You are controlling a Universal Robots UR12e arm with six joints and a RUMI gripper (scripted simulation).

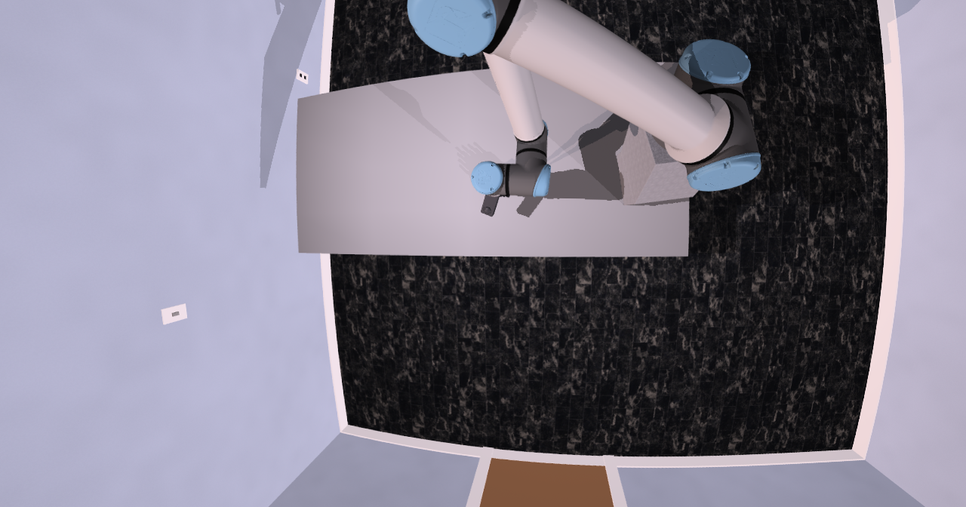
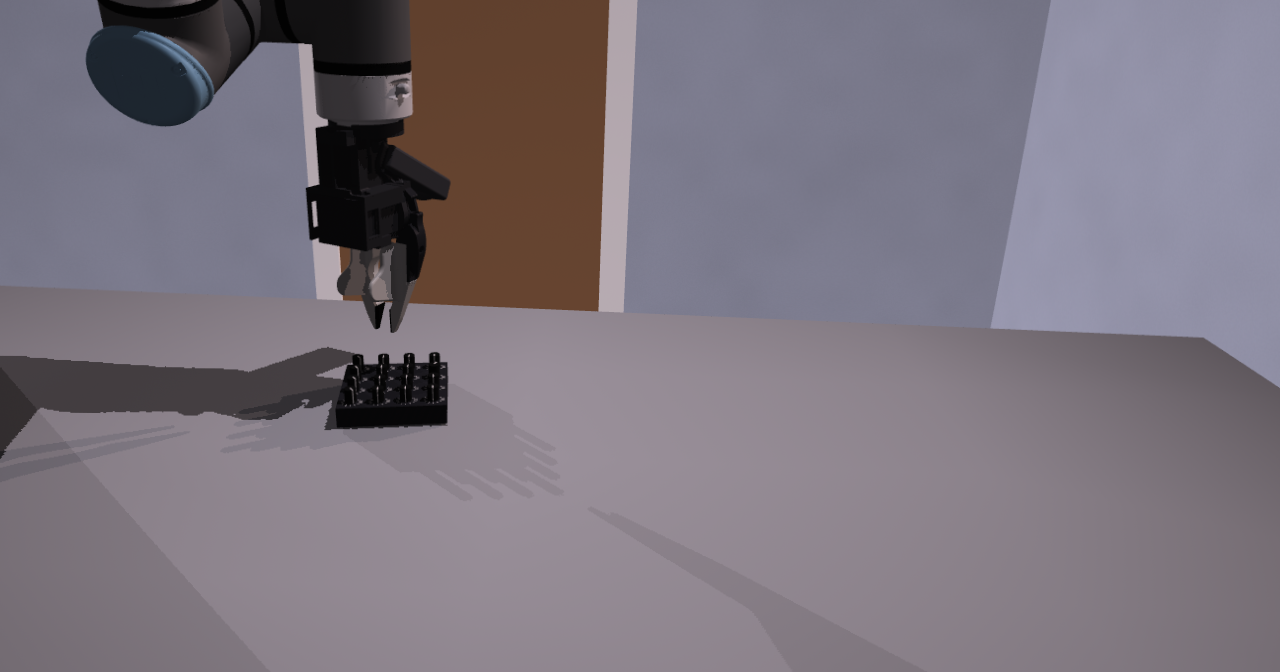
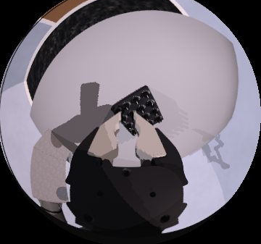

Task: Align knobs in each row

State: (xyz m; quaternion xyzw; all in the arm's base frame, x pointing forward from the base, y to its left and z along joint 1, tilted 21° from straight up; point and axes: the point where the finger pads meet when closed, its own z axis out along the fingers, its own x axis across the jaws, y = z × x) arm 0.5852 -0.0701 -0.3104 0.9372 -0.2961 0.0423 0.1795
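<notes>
1. My gripper (image 2: pixel 384 328) (image 3: pixel 127 112) is pointing downward, released, its fingertips standing slightly apart and holding nothing.
2. Just below, apart from my tips, the black knob box (image 2: pixel 391 414) (image 3: pixel 146 108) is sitting near the tabletop's far edge in the exterior view, well left of its far right corner; its knobs (image 2: pixel 435 365) are standing upright, their marks too small to read.
3. My arm (image 1: pixel 587 65) (image 2: pixel 358 32) is reaching over the tabletop (image 1: pixel 378 186) (image 2: pixel 716 444) (image 3: pixel 163 48).
</notes>
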